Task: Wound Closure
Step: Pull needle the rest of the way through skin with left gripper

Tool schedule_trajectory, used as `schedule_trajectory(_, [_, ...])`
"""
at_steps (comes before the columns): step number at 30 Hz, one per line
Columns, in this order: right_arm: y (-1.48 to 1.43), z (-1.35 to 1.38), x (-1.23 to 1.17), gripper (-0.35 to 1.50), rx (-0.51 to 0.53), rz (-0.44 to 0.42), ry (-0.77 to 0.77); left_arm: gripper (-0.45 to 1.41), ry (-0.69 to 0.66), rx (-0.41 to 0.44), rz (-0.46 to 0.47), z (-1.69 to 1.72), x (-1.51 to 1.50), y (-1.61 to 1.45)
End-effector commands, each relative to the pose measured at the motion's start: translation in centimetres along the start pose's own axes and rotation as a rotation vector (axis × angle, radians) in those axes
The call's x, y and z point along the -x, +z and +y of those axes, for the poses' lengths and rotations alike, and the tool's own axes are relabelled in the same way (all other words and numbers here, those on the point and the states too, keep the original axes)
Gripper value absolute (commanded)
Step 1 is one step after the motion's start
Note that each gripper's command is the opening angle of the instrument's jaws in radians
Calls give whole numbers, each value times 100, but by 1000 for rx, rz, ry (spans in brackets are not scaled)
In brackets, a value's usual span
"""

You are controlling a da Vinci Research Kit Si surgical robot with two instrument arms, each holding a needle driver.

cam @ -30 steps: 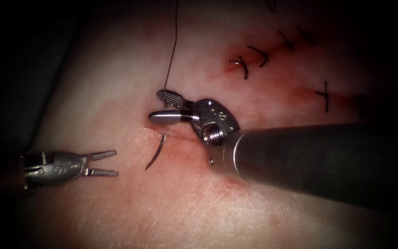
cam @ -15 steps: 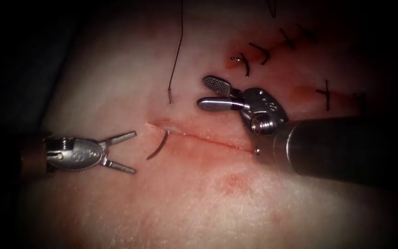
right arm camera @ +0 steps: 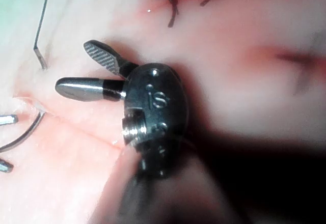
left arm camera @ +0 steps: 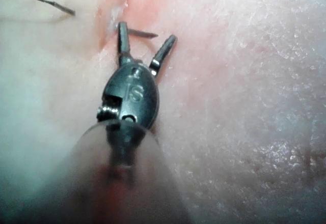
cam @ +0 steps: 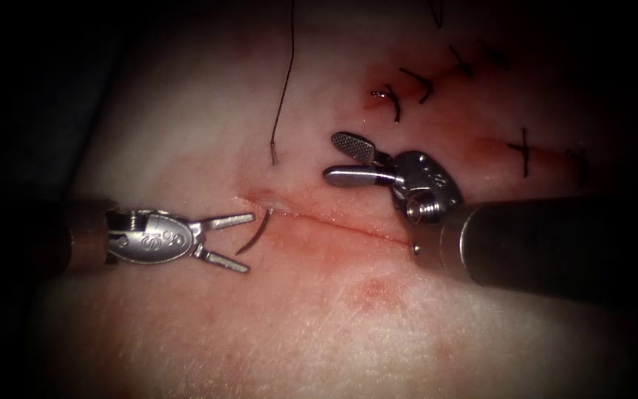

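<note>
While both tools held nothing, the left tool (cam: 241, 242) gaped wide around the free end of the needle (cam: 255, 233), whose other end sat in the tissue (cam: 319, 318) at the cut (cam: 334, 224); the right tool (cam: 337, 157) stood open well beyond.

We saw the left tool (cam: 230, 241), jaws apart and empty, straddling the needle (cam: 256, 233) emerging from the tissue (cam: 319, 325) at the cut's (cam: 334, 224) left end. The right tool (cam: 348, 159) gaped empty beyond the cut.

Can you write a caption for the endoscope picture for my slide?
Both tools open and empty: left tool straddles the needle emerging from the cut; right tool hovers nearby.
</note>
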Motion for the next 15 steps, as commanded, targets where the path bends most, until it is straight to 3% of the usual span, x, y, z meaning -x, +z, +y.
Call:
schedule_trajectory(1, [6, 3, 13, 69, -1, -8, -3, 29, 0, 2, 4, 1, 5, 9])
schedule_trajectory(9, [6, 5, 25, 66, 7, -10, -16, 12, 6, 11, 20, -2, 7, 14])
schedule_trajectory(12, [6, 5, 26, 64, 7, -9, -18, -1, 7, 11, 23, -3, 7, 17])
schedule_trajectory(15, [6, 4, 26, 62, 7, -9, -18, -28, 7, 12, 26, -5, 9, 19])
